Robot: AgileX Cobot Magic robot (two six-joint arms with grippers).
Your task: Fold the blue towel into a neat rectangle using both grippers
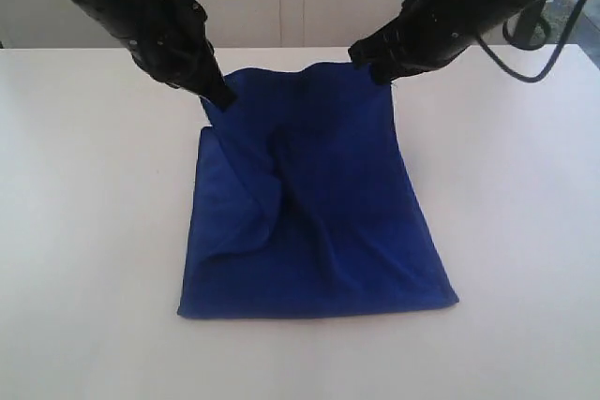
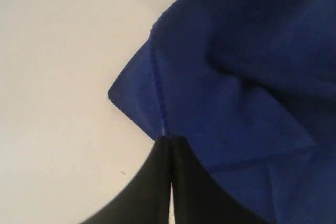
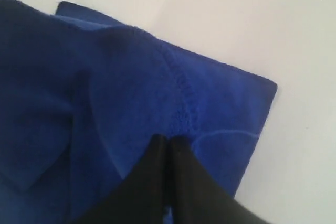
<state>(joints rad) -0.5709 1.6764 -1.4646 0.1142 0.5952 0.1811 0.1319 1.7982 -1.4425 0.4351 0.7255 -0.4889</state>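
Nearest us, the front edge of the blue towel (image 1: 356, 231) lies flat and straight on the white desk (image 1: 84, 250). Midway back on the left a loose flap (image 1: 239, 203) has buckled over, so that side wants tension before any fold lands. At the far edge a raised upper layer is pinched: left fingers (image 1: 218, 92) clamped on one side, right fingers (image 1: 375, 70) clamped on the other. My call is to carry both forward level, at the same pace, cloth taut between them, and set them onto the front corners. The outside camera gives the whole outline and that buckle. Only the wrist cameras show the bite: the left pair nips the raised layer above a flat-lying corner tip, and the right pair sits further in, with another layer lying flat underneath.
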